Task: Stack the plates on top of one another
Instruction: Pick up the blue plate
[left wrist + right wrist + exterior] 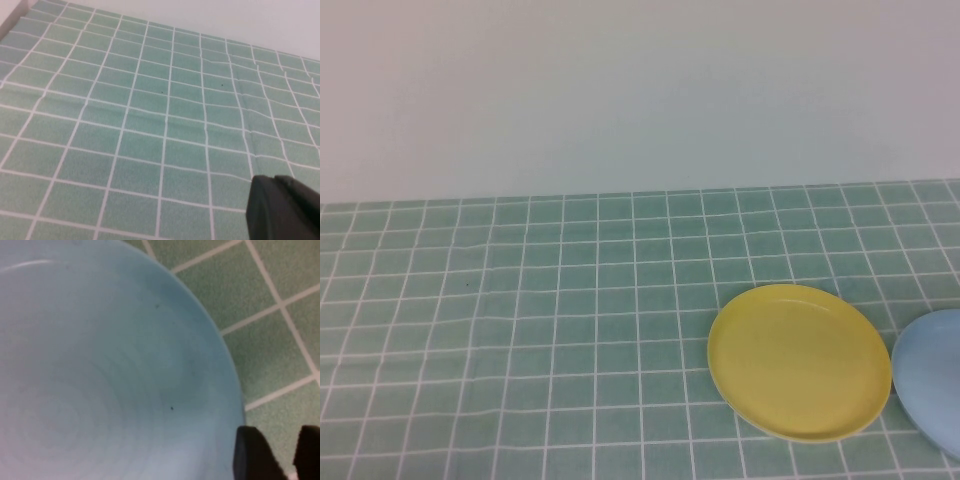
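From the high camera, a table covered in a green cloth (520,330) with a white grid runs back to a plain pale wall (640,90). A yellow plate (799,361) lies flat on the cloth to the right of centre, toward the near edge. Just beside it on its right, touching it, a light blue plate (932,375) is cut off by the picture's right edge. Neither arm nor gripper shows in this view. In the left wrist camera, the left gripper (282,207) appears only as a dark, blurred tip in one corner, hanging above bare green cloth with no plate near it; whether it is open or closed cannot be told. The cloth there shows faint creases and a strip of the pale wall beyond its far edge. In the right wrist camera, the right gripper (277,452) sits very close above the light blue plate (100,370), which fills most of the picture. Two dark fingertips (252,455) stand with a small gap between them, just outside the plate's rim, over the cloth, so the gripper is parted and holding nothing.
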Robot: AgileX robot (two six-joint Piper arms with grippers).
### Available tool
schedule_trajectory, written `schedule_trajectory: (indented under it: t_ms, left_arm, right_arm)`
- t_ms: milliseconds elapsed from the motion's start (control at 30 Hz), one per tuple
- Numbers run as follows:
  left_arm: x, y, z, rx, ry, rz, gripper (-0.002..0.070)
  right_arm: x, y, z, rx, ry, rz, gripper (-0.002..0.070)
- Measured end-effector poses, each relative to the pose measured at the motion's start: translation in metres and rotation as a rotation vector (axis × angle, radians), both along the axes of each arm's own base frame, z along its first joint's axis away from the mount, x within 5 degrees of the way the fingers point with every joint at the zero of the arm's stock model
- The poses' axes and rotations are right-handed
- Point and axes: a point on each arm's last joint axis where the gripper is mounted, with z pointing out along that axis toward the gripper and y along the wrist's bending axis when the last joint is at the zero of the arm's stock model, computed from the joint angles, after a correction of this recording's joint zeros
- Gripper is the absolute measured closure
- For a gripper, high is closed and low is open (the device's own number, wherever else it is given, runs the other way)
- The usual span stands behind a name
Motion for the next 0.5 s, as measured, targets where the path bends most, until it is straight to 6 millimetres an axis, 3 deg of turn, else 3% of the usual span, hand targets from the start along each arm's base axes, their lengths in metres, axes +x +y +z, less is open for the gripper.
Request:
schedule_trajectory:
  t_ms: [133, 367, 433, 500]
  left_arm:
    - [0.0, 0.0, 0.0, 0.0, 0.0, 0.0, 0.0675]
    - [0.0, 0.0, 0.0, 0.0, 0.0, 0.0, 0.0675]
    - [0.0, 0.0, 0.0, 0.0, 0.0, 0.0, 0.0675]
    - [0.0, 0.0, 0.0, 0.0, 0.0, 0.0, 0.0675]
  right_arm:
    - [0.004, 0.0, -0.011, 0.011, 0.017, 0.001, 0.044]
    - [0.009, -0.001, -0.027, 0.032, 0.035, -0.012, 0.0432]
    - [0.011, -0.001, -0.027, 0.033, 0.027, -0.015, 0.0475]
    - [0.011, -0.001, -0.027, 0.032, 0.021, -0.014, 0.058]
